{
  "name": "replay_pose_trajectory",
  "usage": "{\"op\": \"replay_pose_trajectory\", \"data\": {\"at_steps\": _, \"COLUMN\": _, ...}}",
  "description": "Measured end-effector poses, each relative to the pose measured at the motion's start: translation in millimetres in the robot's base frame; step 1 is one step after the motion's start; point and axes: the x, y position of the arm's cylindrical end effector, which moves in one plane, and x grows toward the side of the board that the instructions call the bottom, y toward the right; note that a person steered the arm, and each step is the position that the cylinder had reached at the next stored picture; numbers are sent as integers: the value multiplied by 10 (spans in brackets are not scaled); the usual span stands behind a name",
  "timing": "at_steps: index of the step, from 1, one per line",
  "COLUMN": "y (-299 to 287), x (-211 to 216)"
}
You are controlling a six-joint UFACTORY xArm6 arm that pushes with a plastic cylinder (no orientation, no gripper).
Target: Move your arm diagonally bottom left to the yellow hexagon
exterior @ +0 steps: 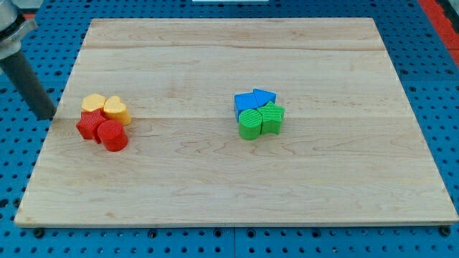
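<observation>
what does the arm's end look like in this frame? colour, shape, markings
A straight dark rod, near-black and matte, plain cylinder, no markings or cables visible. A lighter grey metallic fitting tops it at the view's top left. My tip is blunt, at the board's left edge, left of the yellow hexagon.

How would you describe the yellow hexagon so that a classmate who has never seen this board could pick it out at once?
Start at the wooden board and go to the cluster of four blocks near its left edge. The yellow hexagon is the cluster's top-left piece, nearest my tip. Its neighbours differ: the yellow heart to its right has a notched top, while the red star and red cylinder sit below.
</observation>
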Motion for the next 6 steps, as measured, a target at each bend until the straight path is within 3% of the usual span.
{"op": "replay_pose_trajectory", "data": {"at_steps": 3, "y": 119, "x": 598}}
{"op": "replay_pose_trajectory", "data": {"at_steps": 6, "y": 386, "x": 257}}
